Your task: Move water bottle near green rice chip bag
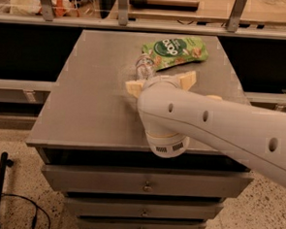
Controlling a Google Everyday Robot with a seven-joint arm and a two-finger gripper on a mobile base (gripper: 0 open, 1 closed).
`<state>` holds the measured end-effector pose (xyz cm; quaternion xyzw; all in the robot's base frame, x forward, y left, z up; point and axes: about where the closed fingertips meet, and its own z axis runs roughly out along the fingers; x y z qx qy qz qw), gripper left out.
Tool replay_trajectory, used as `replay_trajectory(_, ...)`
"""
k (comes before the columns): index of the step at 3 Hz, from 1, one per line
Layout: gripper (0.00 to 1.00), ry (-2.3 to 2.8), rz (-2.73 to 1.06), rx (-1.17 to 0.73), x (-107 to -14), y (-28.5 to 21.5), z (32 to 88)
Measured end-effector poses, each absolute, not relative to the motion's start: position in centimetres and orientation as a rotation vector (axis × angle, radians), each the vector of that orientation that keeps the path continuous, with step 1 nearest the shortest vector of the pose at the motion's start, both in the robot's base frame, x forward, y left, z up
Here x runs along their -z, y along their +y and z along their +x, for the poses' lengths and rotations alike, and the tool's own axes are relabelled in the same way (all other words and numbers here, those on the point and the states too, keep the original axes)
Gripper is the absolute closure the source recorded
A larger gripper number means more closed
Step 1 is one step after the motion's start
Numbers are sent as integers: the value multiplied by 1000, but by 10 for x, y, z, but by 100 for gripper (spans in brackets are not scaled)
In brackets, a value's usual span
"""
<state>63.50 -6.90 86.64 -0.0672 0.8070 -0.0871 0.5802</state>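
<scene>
The green rice chip bag [178, 51] lies flat at the far middle of the grey table top [90, 103]. The water bottle [145, 66], clear and crinkled, sits at the bag's near left corner, touching or overlapping its edge. My gripper [160, 84] is just in front of the bottle. Its cream fingers [133, 88] are spread wide apart, with nothing between them. My white arm [215, 125] reaches in from the right and hides the table behind it.
The table top belongs to a drawer cabinet [146, 184] with drawers below its front edge. A rail and shelf [139, 24] run behind the table. A black stand and cable [0, 190] are on the floor at the left.
</scene>
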Motion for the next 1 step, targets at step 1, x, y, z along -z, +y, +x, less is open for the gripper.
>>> replay_trajectory(1, 0, 1887, -157, 202, -867, -69, 635)
